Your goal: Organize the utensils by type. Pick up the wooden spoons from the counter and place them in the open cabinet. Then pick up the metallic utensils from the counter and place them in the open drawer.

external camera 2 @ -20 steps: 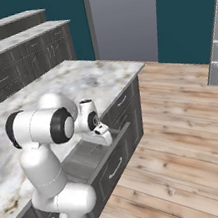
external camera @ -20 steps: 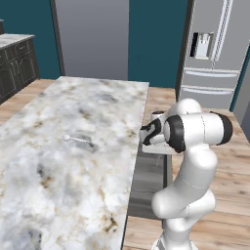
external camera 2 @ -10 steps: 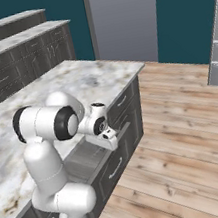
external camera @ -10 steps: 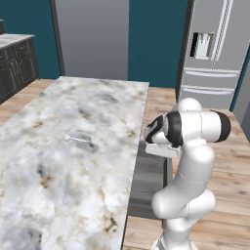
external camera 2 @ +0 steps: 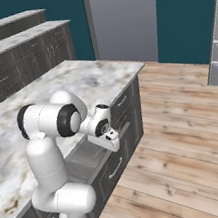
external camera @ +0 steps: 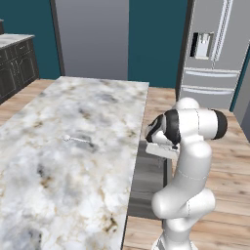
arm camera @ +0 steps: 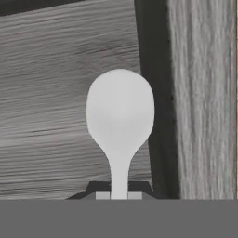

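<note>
A: Metal utensils? Two: one spoon [arm camera: 120, 116] over the drawer [arm camera: 51, 93], one piece on the counter [external camera: 80, 140].
B: Drawers open?
A: One. One fridge [external camera: 215, 51], too.

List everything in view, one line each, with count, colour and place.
Metal spoon: one, silver-grey, held at its handle by the gripper, over the open drawer's floor.
Metallic utensil: one, thin silver, lying on the counter.
Counter: one, white-grey marble with brown veining.
Open drawer: one, grey wood-grain, pulled out from the counter's side.
Base cabinets: grey run along the far wall.
Refrigerator: one, silver, at the back.
Floor: light wood planks.
Gripper: one, fingers shut on the spoon's handle.
</note>
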